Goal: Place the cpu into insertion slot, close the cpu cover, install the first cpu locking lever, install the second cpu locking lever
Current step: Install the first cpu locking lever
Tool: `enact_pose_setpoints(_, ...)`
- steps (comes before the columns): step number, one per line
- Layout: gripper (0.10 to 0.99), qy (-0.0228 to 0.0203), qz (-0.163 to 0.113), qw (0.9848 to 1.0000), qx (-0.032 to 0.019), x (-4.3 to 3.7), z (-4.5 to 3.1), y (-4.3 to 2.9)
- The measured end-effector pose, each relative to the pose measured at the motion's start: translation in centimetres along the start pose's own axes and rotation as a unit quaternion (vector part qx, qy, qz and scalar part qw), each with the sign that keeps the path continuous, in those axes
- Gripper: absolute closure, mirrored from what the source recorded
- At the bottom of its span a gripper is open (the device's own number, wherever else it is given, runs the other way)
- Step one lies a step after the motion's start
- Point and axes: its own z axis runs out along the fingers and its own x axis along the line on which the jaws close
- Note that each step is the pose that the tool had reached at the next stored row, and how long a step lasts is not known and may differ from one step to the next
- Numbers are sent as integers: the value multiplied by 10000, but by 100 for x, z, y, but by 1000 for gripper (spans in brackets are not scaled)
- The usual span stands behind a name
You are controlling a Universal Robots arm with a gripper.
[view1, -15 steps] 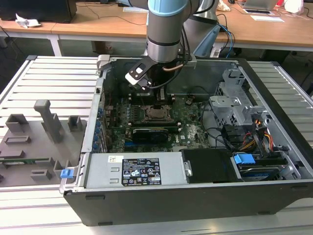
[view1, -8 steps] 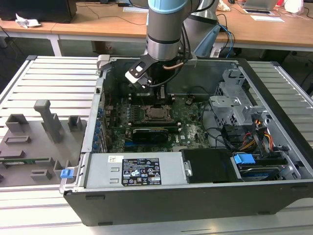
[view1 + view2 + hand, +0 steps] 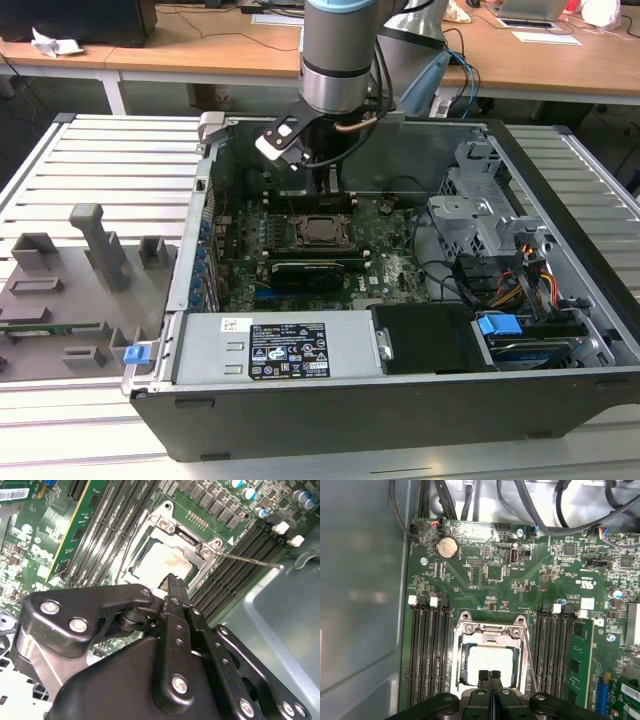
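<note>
Fingers (image 3: 484,677) pressed together over the cpu (image 3: 490,661) framed by the cpu cover (image 3: 491,630). Second wrist view: locking lever (image 3: 250,560) sticking out sideways. Exterior view: arm (image 3: 340,50) reaching into computer case (image 3: 400,405).

The arm (image 3: 335,50) is a silver-grey cylinder with a pale blue band at its top and a dark ring at its lower end. A small white and black box (image 3: 281,140) sits at the wrist, beside a looping tan cable (image 3: 357,124) and thin black leads. In the second wrist view the gripper (image 3: 172,580) is matte black: broad rounded links, slim fingers (image 3: 175,611) with ribbed tips, and round silver screws (image 3: 179,682) at the joints
</note>
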Motion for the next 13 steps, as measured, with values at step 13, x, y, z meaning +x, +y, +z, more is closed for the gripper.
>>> enact_pose_setpoints(13, 980, -7, 8, 10000, 0, 6, -282, 2)
